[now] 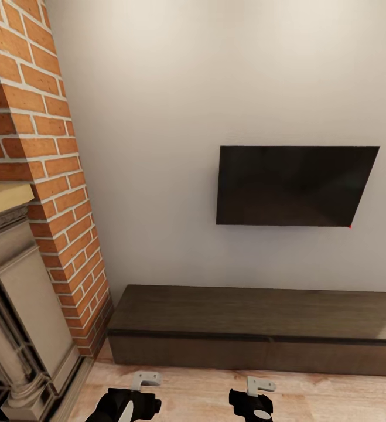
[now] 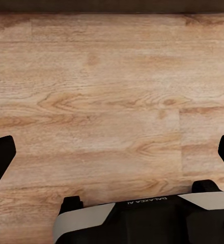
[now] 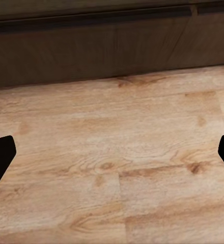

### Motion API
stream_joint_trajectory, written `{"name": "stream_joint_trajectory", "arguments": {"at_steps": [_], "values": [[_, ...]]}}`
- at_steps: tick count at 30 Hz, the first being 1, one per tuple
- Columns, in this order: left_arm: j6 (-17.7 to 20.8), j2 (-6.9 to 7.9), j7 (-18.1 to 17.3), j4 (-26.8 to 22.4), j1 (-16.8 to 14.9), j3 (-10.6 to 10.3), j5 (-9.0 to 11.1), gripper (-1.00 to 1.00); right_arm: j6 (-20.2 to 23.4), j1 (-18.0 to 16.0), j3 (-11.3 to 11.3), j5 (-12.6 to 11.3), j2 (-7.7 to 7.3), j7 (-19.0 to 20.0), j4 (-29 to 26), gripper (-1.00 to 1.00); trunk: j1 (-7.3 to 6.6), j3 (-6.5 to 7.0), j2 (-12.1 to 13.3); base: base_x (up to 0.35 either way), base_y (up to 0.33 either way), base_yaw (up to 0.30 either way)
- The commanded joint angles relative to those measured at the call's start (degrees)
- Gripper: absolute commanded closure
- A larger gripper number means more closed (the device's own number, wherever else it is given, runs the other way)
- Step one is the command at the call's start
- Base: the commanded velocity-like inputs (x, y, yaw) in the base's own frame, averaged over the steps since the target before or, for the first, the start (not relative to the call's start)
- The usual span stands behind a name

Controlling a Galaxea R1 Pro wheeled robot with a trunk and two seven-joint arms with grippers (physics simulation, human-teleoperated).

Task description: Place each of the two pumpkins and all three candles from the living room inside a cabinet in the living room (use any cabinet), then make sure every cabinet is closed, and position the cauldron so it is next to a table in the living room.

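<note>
Cabinet [image 1: 257,322] sits right ahead of both pincers, low and long, dark brown w/ a flat top. Its drawer fronts look shut, flush w/ each other, no gap showing. No pumpkins, no candles, no cauldron to see, so I can't tell if any are put away yet. My guess: robot is just standing at the cabinet, hands empty, maybe checking it or about to pull a drawer.

Going left to right in the head view: stone fireplace [image 1: 17,316] is way off to the left of the left pincer [image 1: 135,391], then the red brick chimney [image 1: 46,164] beside it. Left pincer is low down, just short of the cabinet front, above the wood floor [image 1: 198,387]. In its wrist view its two black fingers [image 2: 0,157] stand far apart w/ just floor planks between them, so it's wide open and holds nothing.

Right pincer [image 1: 256,394] is near the left one, also just short of the cabinet. In its wrist view the fingers [image 3: 1,155] are spread wide too, nothing between, and the cabinet front [image 3: 102,48] lies ahead past a strip of floor.

Black TV [image 1: 295,186] hangs on the wall high above the cabinet, up and to the right of the right pincer.
</note>
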Motion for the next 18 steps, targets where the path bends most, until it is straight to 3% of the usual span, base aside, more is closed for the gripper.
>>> {"name": "stream_joint_trajectory", "arguments": {"at_steps": [1, 6, 12, 14, 18], "values": [[0.21, 0.03, 0.56, -0.05, -0.01, -0.18, 0.58, -1.00, -0.26, -0.03, 0.54, -0.59, -0.02, -0.27, 0.05, -1.00, 0.02, -0.02, -0.04, 0.000, 0.000, 0.000], [-0.23, 0.04, 0.46, 1.05, -0.03, -0.35, 0.40, -1.00, -0.26, -0.03, 0.72, -0.38, -0.02, -0.40, 0.07, -1.00, 0.02, -0.02, -0.04, 0.000, 0.000, 0.000], [-4.52, 0.10, 0.46, 10.47, -1.96, -0.48, 0.34, -1.00, -0.29, 0.01, 0.71, -0.43, -0.08, -0.62, 0.48, -1.00, 0.02, -0.02, -0.04, 0.000, 0.000, 0.000], [-7.76, 0.02, 0.43, 15.51, -2.51, -0.45, 0.31, -1.00, -0.43, 0.09, 0.67, -0.56, -0.11, -0.49, 0.83, -1.00, 0.02, -0.02, -0.04, 0.000, 0.000, 0.000], [-17.43, 0.10, 1.13, 25.97, -2.92, -0.45, 0.27, -1.00, -0.73, 3.52, 0.58, -0.71, -0.70, -0.34, 1.12, -1.00, 0.02, -0.02, -0.04, 0.000, 0.000, 0.000]]}}
